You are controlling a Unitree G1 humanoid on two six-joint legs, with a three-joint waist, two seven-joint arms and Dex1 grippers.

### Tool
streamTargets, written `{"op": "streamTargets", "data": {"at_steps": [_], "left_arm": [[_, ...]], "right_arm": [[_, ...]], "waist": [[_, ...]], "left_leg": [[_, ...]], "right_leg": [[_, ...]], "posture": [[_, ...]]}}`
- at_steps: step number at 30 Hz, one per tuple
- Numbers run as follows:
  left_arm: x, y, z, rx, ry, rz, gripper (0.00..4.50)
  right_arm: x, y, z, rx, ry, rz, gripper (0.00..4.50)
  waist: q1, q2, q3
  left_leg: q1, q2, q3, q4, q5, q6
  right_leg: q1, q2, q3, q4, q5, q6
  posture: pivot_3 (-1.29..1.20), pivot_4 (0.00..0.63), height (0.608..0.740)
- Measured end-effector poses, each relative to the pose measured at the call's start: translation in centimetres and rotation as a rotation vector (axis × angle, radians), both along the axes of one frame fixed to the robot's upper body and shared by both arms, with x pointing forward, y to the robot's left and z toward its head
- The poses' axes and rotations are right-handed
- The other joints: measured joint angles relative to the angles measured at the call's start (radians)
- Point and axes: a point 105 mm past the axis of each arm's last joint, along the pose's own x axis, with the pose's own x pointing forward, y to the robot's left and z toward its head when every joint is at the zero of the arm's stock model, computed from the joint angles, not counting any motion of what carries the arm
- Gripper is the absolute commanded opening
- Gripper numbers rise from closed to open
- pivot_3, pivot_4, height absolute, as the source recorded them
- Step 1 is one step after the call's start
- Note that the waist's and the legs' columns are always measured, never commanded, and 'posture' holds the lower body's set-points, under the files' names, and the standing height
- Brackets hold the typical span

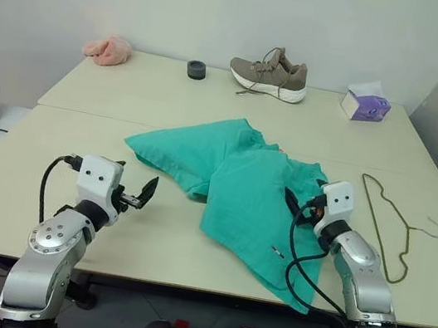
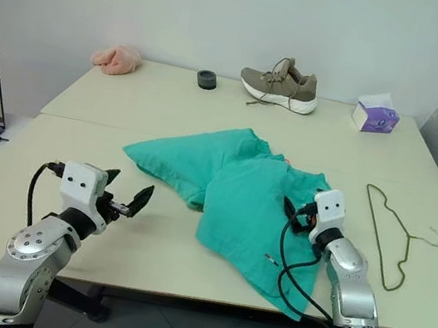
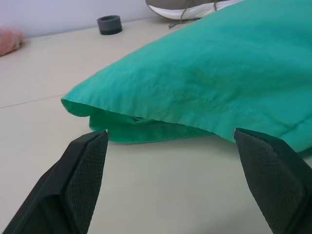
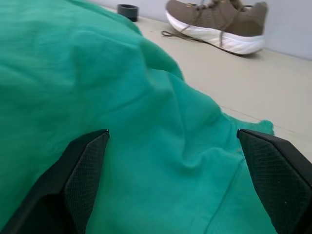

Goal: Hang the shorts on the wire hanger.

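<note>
Meanwhile the shorts (image 1: 242, 176) lie crumpled between both spread, empty tools: left tool (image 1: 136, 194) just short of them, right tool (image 1: 294, 205) above their edge.

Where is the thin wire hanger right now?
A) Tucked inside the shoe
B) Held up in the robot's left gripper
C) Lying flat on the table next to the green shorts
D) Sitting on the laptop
C: the wire hanger lies flat on the table, on the robot's right side, beside the shorts, with no gripper touching it.
</note>
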Motion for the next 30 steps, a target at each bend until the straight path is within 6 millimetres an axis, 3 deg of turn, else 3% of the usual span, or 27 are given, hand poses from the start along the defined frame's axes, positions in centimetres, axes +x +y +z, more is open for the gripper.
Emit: {"op": "streamTargets", "data": {"at_steps": [4,8,15,21,26,30], "left_arm": [[-0.3,-1.3,0.7,-0.058,-0.014,-0.128,4.31],[-0.4,-2.6,2.3,-0.105,-0.019,-0.284,4.31],[-2.2,-5.7,3.3,-0.162,0.084,-0.549,4.31],[-4.8,-9.7,1.9,-0.115,0.220,-0.795,4.31],[-4.6,-9.9,2.4,-0.093,0.189,-0.816,4.31],[-4.1,-9.4,2.1,-0.089,0.184,-0.807,4.31]], "right_arm": [[-0.7,-0.4,1.4,-0.037,-0.010,0.099,4.48],[-1.5,-2.3,2.7,-0.107,-0.012,0.150,4.48],[-3.9,-4.4,-1.5,-0.112,0.205,0.165,4.48],[-7.5,-5.1,-2.3,-0.181,0.302,0.312,4.48],[-9.4,-7.7,-2.6,-0.250,0.409,0.330,4.48],[-9.9,-8.3,-2.7,-0.358,0.406,0.369,4.48]], "waist": [[-0.002,0.000,0.000],[-0.005,0.001,0.000],[-0.017,0.003,0.001],[-0.018,0.004,0.002],[-0.017,0.004,0.001],[-0.028,0.005,0.001]], "left_leg": [[0.000,0.000,0.000,0.000,0.000,0.000],[0.000,0.000,0.000,0.000,0.000,0.000],[0.000,0.001,0.001,0.000,0.000,0.000],[0.001,0.001,0.001,0.000,0.000,0.000],[0.001,0.001,0.001,0.001,0.000,0.000],[0.002,0.001,0.000,0.001,0.000,0.000]], "right_leg": [[0.000,0.001,0.000,0.000,0.000,0.000],[0.000,0.005,0.000,0.000,0.000,0.000],[0.000,0.006,0.001,-0.001,0.000,0.000],[0.000,0.006,0.002,-0.001,-0.001,0.002],[0.000,0.007,0.002,-0.001,-0.002,0.002],[0.000,0.009,0.003,-0.001,-0.003,0.003]], "posture": [[-0.02,0.086,0.740],[-0.04,0.085,0.740],[-0.06,0.085,0.740],[-0.09,0.086,0.740],[-0.11,0.086,0.740],[-0.11,0.084,0.740]]}}
